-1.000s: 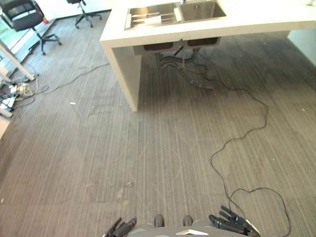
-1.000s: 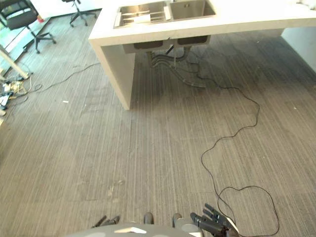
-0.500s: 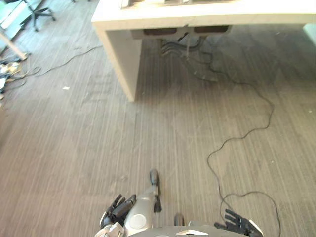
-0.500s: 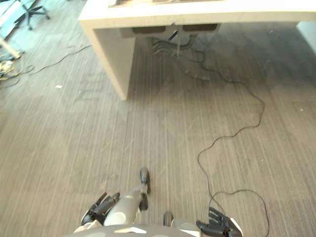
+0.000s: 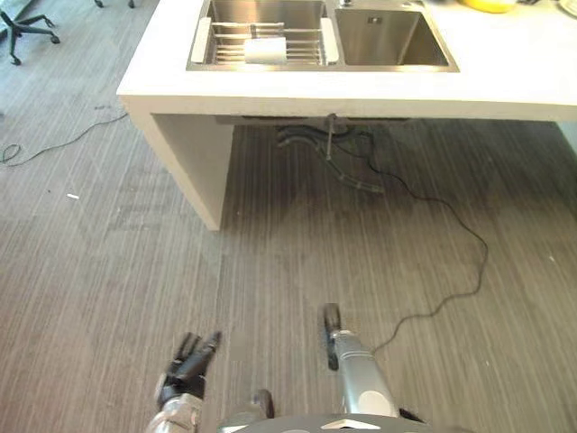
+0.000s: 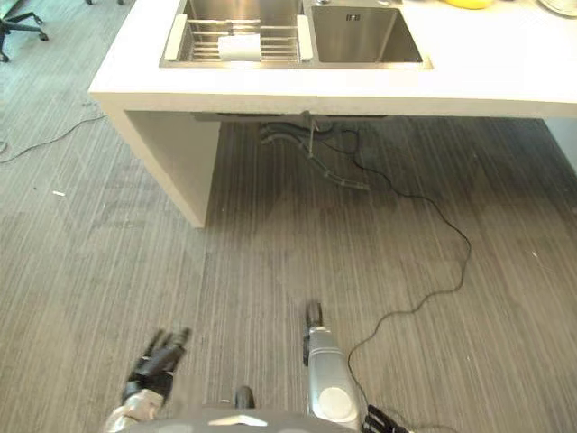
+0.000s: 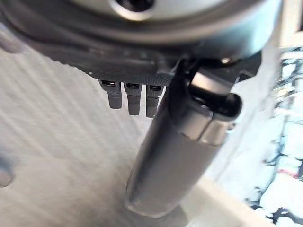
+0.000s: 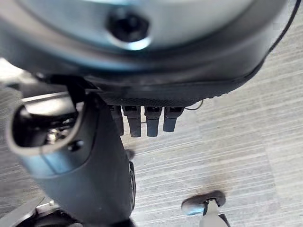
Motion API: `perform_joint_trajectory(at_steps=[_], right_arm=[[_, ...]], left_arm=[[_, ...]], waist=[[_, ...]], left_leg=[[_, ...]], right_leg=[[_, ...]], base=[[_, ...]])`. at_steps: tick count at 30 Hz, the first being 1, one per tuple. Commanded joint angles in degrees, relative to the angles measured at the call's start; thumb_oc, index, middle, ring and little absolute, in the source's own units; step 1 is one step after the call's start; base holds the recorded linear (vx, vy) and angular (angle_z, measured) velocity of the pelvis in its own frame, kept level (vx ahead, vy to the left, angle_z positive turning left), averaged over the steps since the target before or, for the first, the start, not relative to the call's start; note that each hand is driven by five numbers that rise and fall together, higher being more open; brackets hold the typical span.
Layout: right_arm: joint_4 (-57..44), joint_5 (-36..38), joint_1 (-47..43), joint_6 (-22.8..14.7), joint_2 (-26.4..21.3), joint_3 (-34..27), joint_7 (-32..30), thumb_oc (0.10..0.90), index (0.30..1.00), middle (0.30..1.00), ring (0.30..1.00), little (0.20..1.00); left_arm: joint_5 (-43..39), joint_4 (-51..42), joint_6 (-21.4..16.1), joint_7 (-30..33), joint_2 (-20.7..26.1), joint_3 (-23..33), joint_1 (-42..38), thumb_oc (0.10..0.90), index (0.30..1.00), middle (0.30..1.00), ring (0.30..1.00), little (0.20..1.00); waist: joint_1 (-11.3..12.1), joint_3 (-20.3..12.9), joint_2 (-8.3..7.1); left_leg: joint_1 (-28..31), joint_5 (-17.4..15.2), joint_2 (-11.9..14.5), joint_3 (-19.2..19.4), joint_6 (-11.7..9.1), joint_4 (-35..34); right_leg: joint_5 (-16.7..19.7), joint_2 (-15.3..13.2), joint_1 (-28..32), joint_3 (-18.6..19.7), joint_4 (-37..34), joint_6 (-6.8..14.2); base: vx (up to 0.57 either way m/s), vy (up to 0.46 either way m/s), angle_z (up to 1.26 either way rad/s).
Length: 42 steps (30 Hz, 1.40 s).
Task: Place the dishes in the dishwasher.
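Note:
A white counter (image 5: 297,95) stands ahead with a double steel sink. A wire rack (image 5: 261,45) lies across the left basin, and a white roll-like item (image 5: 265,50) sits on it. The right basin (image 5: 392,41) holds nothing that I can see. A yellow item (image 5: 491,4) sits at the counter's far right edge. My left hand (image 5: 187,363) hangs low over the floor, fingers (image 7: 128,97) straight and holding nothing. My right hand (image 6: 383,421) shows at the bottom edge, fingers (image 8: 144,120) also straight, nothing in it.
The counter's thick side panel (image 5: 185,158) reaches the floor at the left. Grey pipes (image 5: 311,140) hang under the sink. An office chair (image 5: 22,23) stands at the far left. Grey carpet (image 5: 108,271) stretches between me and the counter.
The camera has moved closer to the counter and the sink has come back into view. My left hand has swung out to the left; my right hand has stayed at about the same height.

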Motion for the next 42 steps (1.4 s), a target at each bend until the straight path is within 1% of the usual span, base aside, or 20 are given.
perform_joint_trajectory(at_steps=[1,2,3,4,5,6,7,11,12,13,14,15,17,21,26,29,30,36,38,42], right_arm=[[6.0,-4.1,-0.2,-1.9,-1.3,1.4,0.7,0.8,0.9,0.9,0.9,0.9],[7.7,-5.5,0.0,-2.9,-1.1,1.7,0.4,0.8,0.9,0.9,0.9,0.9],[6.3,-6.5,1.8,-3.6,-2.4,2.4,0.6,0.8,0.9,0.9,0.9,0.9],[2.6,-8.0,5.1,-4.7,-4.8,0.8,1.4,0.8,0.9,0.9,0.9,0.9],[1.7,-7.5,5.4,-4.0,-4.9,-1.3,1.3,0.8,0.9,0.9,0.9,0.9],[1.5,-7.5,5.5,-3.8,-4.9,-1.4,1.3,0.8,0.9,0.9,0.9,0.9],[-1.4,-13.9,7.1,-6.2,-7.4,-2.3,0.7,0.8,0.9,0.9,0.9,0.9],[0.3,-17.0,7.2,-5.6,-6.6,-3.2,0.7,0.8,0.9,0.9,0.9,0.9],[-1.2,-19.0,7.8,-5.5,-8.3,-4.2,2.3,0.8,0.9,0.9,0.9,0.9],[-1.2,-19.0,7.9,-5.5,-8.4,-4.2,2.3,0.8,0.9,0.9,0.9,0.9],[1.8,-21.5,3.4,-4.5,-9.8,-2.9,1.3,0.8,0.9,0.9,0.9,0.9],[-0.6,-23.8,1.0,-5.5,-10.2,-0.8,0.4,0.8,0.9,0.9,0.9,0.9],[-1.6,-22.2,-0.4,-5.7,-10.2,0.1,0.9,0.8,0.9,0.9,0.9,0.9],[-1.1,-21.2,-2.2,-5.2,-6.8,0.5,0.9,0.8,0.9,0.9,0.9,0.9],[0.4,-19.4,-7.3,-3.7,-4.0,0.1,1.6,0.8,0.9,0.9,0.9,0.9],[-0.6,-18.5,-8.4,-2.9,-4.2,0.1,2.2,0.8,0.9,0.9,0.9,0.9],[-0.8,-18.5,-9.6,-2.7,-4.0,0.9,2.2,0.8,0.9,0.9,0.9,0.9],[-1.5,-18.1,-11.2,-2.8,-5.0,2.4,2.8,0.8,0.9,0.9,0.9,0.9],[-2.9,-19.3,-11.1,-2.7,-6.7,2.7,3.1,0.8,0.9,0.9,0.9,0.9],[-1.0,-21.3,-12.5,-1.6,-6.9,2.9,3.2,0.8,0.9,0.9,0.9,0.9]], left_arm=[[10.5,23.0,-12.8,9.6,8.6,9.4,-28.9,0.8,0.9,0.9,0.9,0.9],[15.7,30.4,-14.8,13.8,8.9,9.0,-34.5,0.8,0.9,0.9,0.9,0.9],[22.6,34.4,-14.9,19.8,13.4,8.6,-37.7,0.8,0.9,0.9,0.9,0.9],[29.9,29.8,-14.5,25.6,20.7,6.0,-43.2,0.8,0.9,0.9,0.9,0.9],[32.3,23.6,-12.6,26.5,22.0,7.1,-42.7,0.8,0.9,0.9,0.9,0.9],[32.8,22.8,-12.1,26.9,21.8,7.2,-42.3,0.8,0.9,0.9,0.9,0.9],[41.5,10.9,-15.2,34.8,25.1,9.8,-38.7,0.8,0.9,0.9,0.9,0.9],[54.7,-3.6,-11.8,41.1,21.7,14.9,-32.4,0.8,0.9,0.9,0.9,0.9],[59.5,-8.3,-9.3,40.3,21.6,17.0,-29.3,0.8,0.9,0.9,0.9,0.9],[59.6,-8.4,-9.2,40.3,21.5,17.1,-29.1,0.8,0.9,0.9,0.9,0.9],[63.4,-13.2,-7.3,36.3,23.3,16.6,-27.9,0.8,0.9,0.9,0.9,0.9],[66.9,-14.2,-5.4,35.7,23.9,15.5,-28.0,0.8,0.9,0.9,0.9,0.9],[68.1,-12.2,-4.3,32.7,24.9,13.0,-29.5,0.8,0.9,0.9,0.9,0.9],[71.8,-13.0,-2.6,30.0,28.8,11.4,-31.1,0.8,0.9,0.9,0.9,0.9],[79.3,-18.7,-0.2,22.7,36.0,8.6,-30.1,0.8,0.9,0.9,0.9,0.9],[78.4,-20.6,-0.6,20.3,38.0,7.5,-31.5,0.8,0.9,0.9,0.9,0.9],[78.6,-22.5,-1.2,18.7,40.2,6.7,-32.4,0.8,0.9,0.9,0.9,0.9],[75.1,-25.2,-3.8,16.1,41.1,4.2,-34.4,0.8,0.9,0.9,0.9,0.9],[74.8,-29.5,-4.5,8.9,45.6,-2.6,-37.7,0.8,0.9,0.9,0.9,0.9],[70.5,-32.3,-6.1,-1.1,52.4,-9.4,-40.1,0.8,0.9,0.9,0.9,0.9]], waist=[[-5.0,-3.9,-0.49],[-7.2,-4.7,0.18],[-9.4,-5.1,0.86],[-11.0,-4.9,0.15],[-9.8,-4.5,-1.26],[-10.1,-4.4,-1.16],[-8.1,-2.8,-2.76],[-6.0,-3.2,-3.2],[-4.9,-3.9,-2.24],[-4.9,-4.0,-2.3],[-2.8,-4.4,-1.07],[-1.4,-4.8,-0.51],[-1.1,-5.8,0.23],[-1.8,-7.4,0.4],[-2.0,-8.6,-1.23],[-2.5,-7.4,-0.9],[-3.1,-6.2,-0.51],[-5.0,-5.5,-0.41],[-6.0,-4.6,-0.96],[-5.9,-7.1,-0.45]], left_leg=[[-1.8,6.1,-0.9,2.0,-3.9,-2.0],[-1.1,8.2,-0.2,2.7,-4.7,-0.9],[-2.5,10.4,0.8,4.0,-5.9,6.1],[-7.3,14.2,2.3,6.2,-7.4,15.9],[-10.6,17.2,2.9,7.5,-7.8,23.5],[-11.4,16.7,3.2,7.1,-7.9,25.0],[-16.5,16.8,4.5,9.3,-8.2,31.5],[-20.6,18.0,7.3,16.2,-8.3,24.8],[-20.7,17.6,6.6,17.2,-7.6,12.5],[-20.4,17.9,6.4,17.4,-7.6,12.0],[-20.1,21.3,6.9,14.6,-7.8,2.1],[-20.7,22.8,7.0,13.3,-8.3,-1.0],[-21.4,24.3,8.2,13.0,-8.9,-1.4],[-20.0,22.8,7.3,14.9,-8.0,-2.0],[-15.8,16.9,1.7,15.3,-3.9,-2.0],[-14.6,15.9,1.2,13.9,-3.1,-2.0],[-13.2,14.5,1.0,12.3,-2.5,-2.0],[-11.1,12.6,-0.9,9.9,-2.2,-2.0],[-9.2,11.6,-2.1,8.5,-1.7,-2.0],[-9.8,11.2,-1.9,10.5,-1.9,-2.0]], right_leg=[[4.2,1.5,14.4,3.2,-11.8,2.3],[4.1,3.0,15.6,3.3,-13.0,1.5],[3.5,4.3,17.2,3.8,-13.7,0.5],[3.7,3.7,19.2,3.3,-14.6,-0.6],[3.2,2.5,21.0,2.7,-15.0,-1.8],[3.3,2.6,21.0,2.4,-15.0,-1.9],[1.6,2.0,25.0,1.2,-16.6,-2.9],[0.2,2.0,28.8,0.1,-19.1,-2.9],[-1.5,2.6,30.2,0.7,-19.5,-1.7],[-1.5,2.4,30.2,0.7,-19.5,-1.6],[-2.9,2.4,31.9,0.6,-19.6,-0.8],[-4.2,2.2,33.3,-0.1,-19.9,-0.5],[-5.1,2.2,34.7,-0.4,-19.9,-0.4],[-6.2,1.2,35.1,-1.0,-18.6,0.5],[-0.6,-3.8,28.5,0.5,-1.8,4.2],[2.5,-2.8,24.8,2.0,7.4,4.2],[2.6,-0.6,22.2,3.4,12.7,4.1],[-0.1,3.4,16.8,4.0,7.1,2.1],[1.8,2.1,17.1,0.6,1.5,2.2],[1.2,2.3,22.0,1.6,-8.7,2.0]], base=[[0.67,-0.11,1.47],[0.52,-0.099,0.97],[0.37,-0.17,0.0],[0.34,-0.271,-0.76],[0.18,-0.236,-0.64],[0.29,-0.286,-0.13],[0.16,-0.169,0.09],[0.36,-0.057,0.07],[0.29,0.124,0.06],[0.53,0.236,-0.24],[0.38,0.15,-0.4],[0.47,0.17,-0.63],[0.28,0.125,-0.35],[0.18,0.16,-0.04],[0.14,0.289,0.3],[0.08,0.211,0.2],[0.14,0.189,0.66],[0.14,0.086,0.27],[0.17,0.005,0.72],[0.08,-0.024,0.5]])
